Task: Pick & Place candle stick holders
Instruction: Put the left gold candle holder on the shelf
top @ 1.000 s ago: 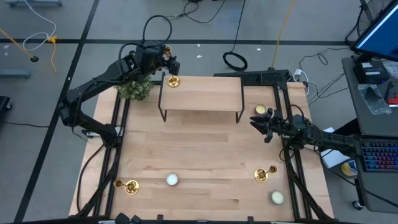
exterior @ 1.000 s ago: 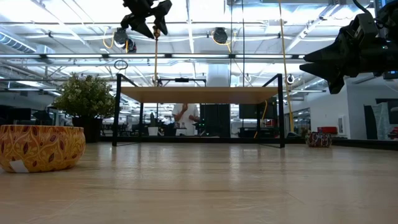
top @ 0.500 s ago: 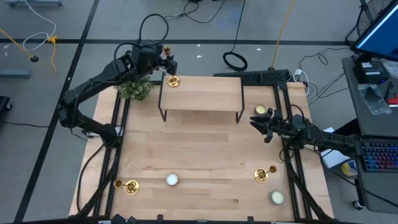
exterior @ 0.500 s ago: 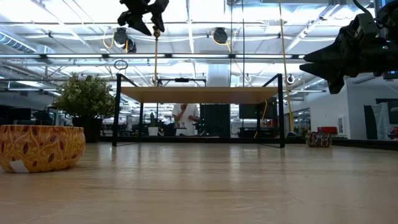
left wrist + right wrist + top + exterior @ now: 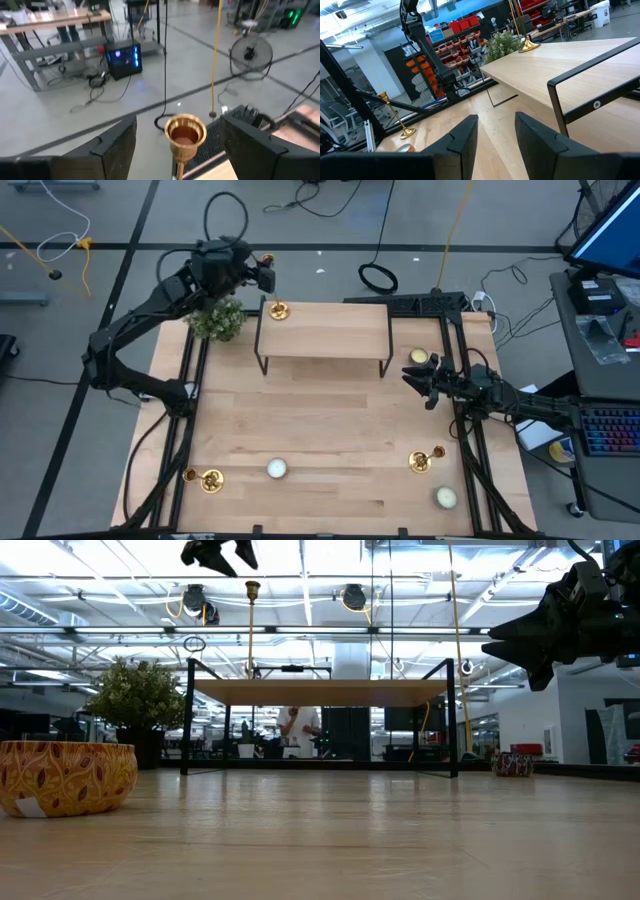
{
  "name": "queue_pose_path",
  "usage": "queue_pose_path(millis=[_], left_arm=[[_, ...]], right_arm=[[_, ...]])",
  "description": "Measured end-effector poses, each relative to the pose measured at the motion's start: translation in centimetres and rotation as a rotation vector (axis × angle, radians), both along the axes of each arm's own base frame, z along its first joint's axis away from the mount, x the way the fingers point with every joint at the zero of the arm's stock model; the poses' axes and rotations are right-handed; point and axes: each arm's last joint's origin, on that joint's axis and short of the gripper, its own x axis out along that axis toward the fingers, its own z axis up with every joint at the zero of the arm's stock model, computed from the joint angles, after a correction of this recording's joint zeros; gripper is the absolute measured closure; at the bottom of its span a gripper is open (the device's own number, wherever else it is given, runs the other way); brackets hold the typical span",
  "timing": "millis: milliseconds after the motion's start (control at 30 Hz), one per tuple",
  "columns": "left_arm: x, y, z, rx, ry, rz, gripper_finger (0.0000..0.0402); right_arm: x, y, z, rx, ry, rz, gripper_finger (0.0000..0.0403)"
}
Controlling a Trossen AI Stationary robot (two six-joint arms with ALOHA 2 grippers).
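A tall gold candlestick (image 5: 278, 310) stands upright by its round base on the far left corner of the raised wooden shelf (image 5: 325, 335). Its top cup (image 5: 185, 132) shows in the left wrist view between my left gripper's fingers and beyond them, apart from both. My left gripper (image 5: 264, 277) is open and empty, up and to the left of the cup (image 5: 252, 587). Two more gold candlesticks stand on the table, one near left (image 5: 208, 479) and one near right (image 5: 424, 461). My right gripper (image 5: 410, 378) is open and empty above the table's right side.
A bushy green plant (image 5: 218, 321) stands just left of the shelf. Short round candles sit at the right (image 5: 419, 357), the near middle (image 5: 277, 469) and the near right (image 5: 445, 498). A patterned bowl (image 5: 65, 776) shows close in the low view. Bare wood lies mid-table.
My left gripper has let go of the tall candlestick's top and drawn back up and toward the table's left. The candlestick stays upright on the shelf, its cup now showing free.
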Motion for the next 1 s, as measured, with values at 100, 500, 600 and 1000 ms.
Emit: queue_pose_path(millis=[100,500,600,1000], left_arm=[[-1.0,-0.6,0.8,0.017,-0.026,-0.001,0.0122],[-3.4,-5.3,2.3,0.010,-0.044,-0.143,0.0150],[-3.9,-6.8,2.2,-0.026,-0.044,-0.190,0.0159],[-3.8,-12.5,1.3,-0.139,0.042,-0.516,0.0199]], right_arm=[[0.0,0.0,0.0,0.000,0.000,0.000,0.0277],[0.0,0.0,0.0,-0.003,0.000,0.000,0.0277],[0.0,0.0,0.0,-0.003,0.000,0.000,0.0277],[0.0,0.0,0.0,-0.003,0.001,0.000,0.0277]])
